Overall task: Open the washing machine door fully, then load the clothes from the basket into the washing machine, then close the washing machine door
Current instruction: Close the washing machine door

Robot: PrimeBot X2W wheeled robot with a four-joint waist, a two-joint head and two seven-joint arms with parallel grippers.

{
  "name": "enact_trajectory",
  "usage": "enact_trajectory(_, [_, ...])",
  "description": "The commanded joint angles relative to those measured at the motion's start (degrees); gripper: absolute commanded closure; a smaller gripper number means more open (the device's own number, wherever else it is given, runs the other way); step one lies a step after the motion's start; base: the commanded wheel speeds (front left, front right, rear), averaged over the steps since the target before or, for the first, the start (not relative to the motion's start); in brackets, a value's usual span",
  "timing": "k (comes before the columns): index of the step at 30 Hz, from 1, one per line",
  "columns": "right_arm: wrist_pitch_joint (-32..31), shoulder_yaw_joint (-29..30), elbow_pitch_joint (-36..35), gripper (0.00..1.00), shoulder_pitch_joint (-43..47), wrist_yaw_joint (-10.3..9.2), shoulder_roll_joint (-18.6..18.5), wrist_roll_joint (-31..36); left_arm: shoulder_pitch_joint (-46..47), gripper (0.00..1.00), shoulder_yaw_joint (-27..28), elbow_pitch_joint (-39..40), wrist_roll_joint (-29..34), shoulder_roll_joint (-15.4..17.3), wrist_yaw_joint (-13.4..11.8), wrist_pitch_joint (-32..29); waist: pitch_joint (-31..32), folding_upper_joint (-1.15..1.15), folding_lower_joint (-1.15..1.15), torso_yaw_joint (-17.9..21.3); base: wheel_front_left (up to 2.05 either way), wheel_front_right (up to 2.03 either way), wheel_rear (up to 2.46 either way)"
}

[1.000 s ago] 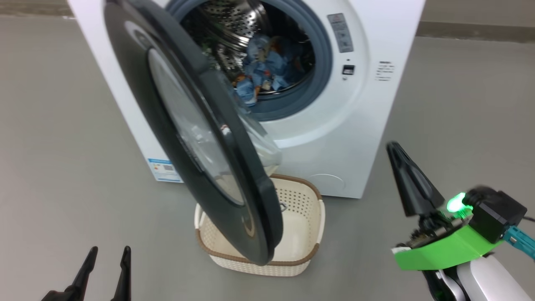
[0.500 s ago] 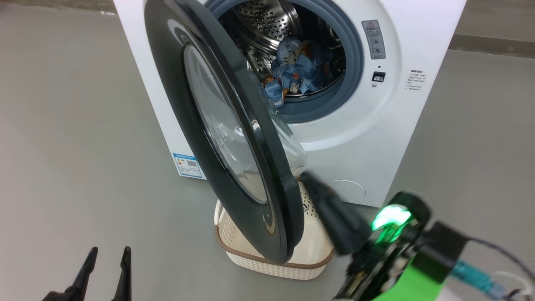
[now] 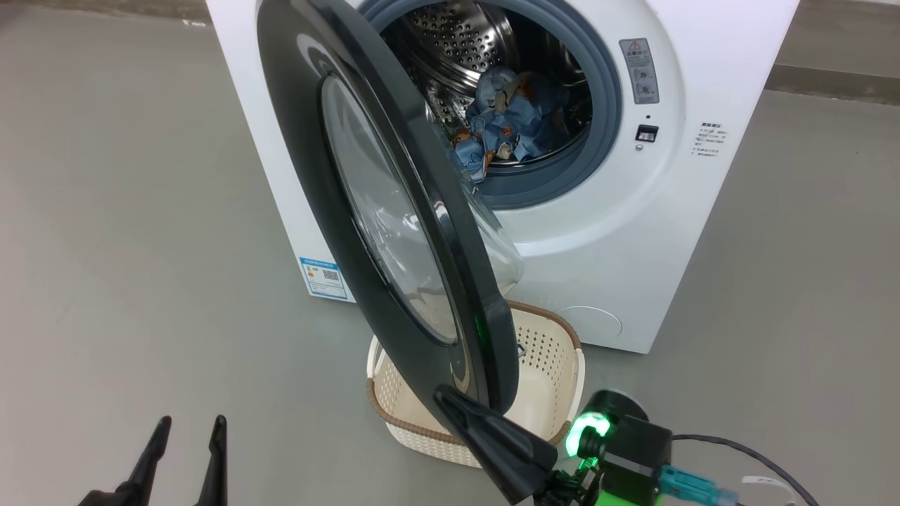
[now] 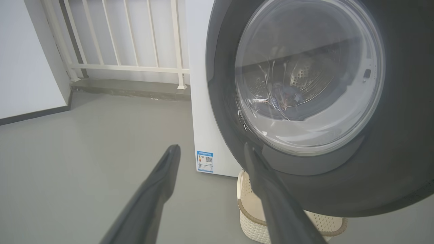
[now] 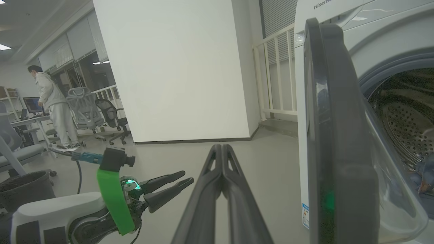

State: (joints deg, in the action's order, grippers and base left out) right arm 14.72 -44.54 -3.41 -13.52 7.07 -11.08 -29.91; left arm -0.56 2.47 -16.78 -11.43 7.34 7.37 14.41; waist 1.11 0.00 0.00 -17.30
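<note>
Some of the clothes [image 3: 508, 119] trail onto the near seal [image 3: 538, 191] — our right gripper [image 3: 444, 398], pinched closed and empty, could trap them swinging the door [image 3: 380, 225]; left gripper [image 3: 188, 423] gapes, empty.

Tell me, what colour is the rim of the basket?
Woven brown, on a cream basket; the head view shows it best.

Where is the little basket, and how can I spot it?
Find the big white washing machine. On the floor right in front of it, partly hidden behind the open black-rimmed door, sits the basket. It is small and cream, with holey sides and a woven brown rim.
</note>
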Motion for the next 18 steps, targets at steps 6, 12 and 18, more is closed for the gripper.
enact_trajectory(6, [0.28, -1.95, 5.04, 1.00, -1.69, 0.42, 0.31, -2.94, 0.96, 0.00, 1.42, 1.21, -0.02, 0.46, 0.12, 0.59, -0.27, 0.00, 0.00, -0.67, 0.00, 0.00, 0.00])
enact_trajectory(12, [0.28, -2.69, 10.51, 1.00, -3.69, 0.42, 1.32, -4.09, 1.20, 0.00, 1.08, 0.98, -0.19, 0.36, 0.12, 0.59, -0.79, 0.00, 0.00, -1.29, 0.00, 0.00, 0.00])
enact_trajectory(18, [0.28, -1.72, 14.33, 1.00, -5.86, 0.42, 2.63, -3.85, 1.97, 0.00, 0.68, 0.85, -0.26, 0.00, 0.12, 0.59, -1.81, 0.00, 0.00, -2.04, 0.00, 0.00, 0.00])
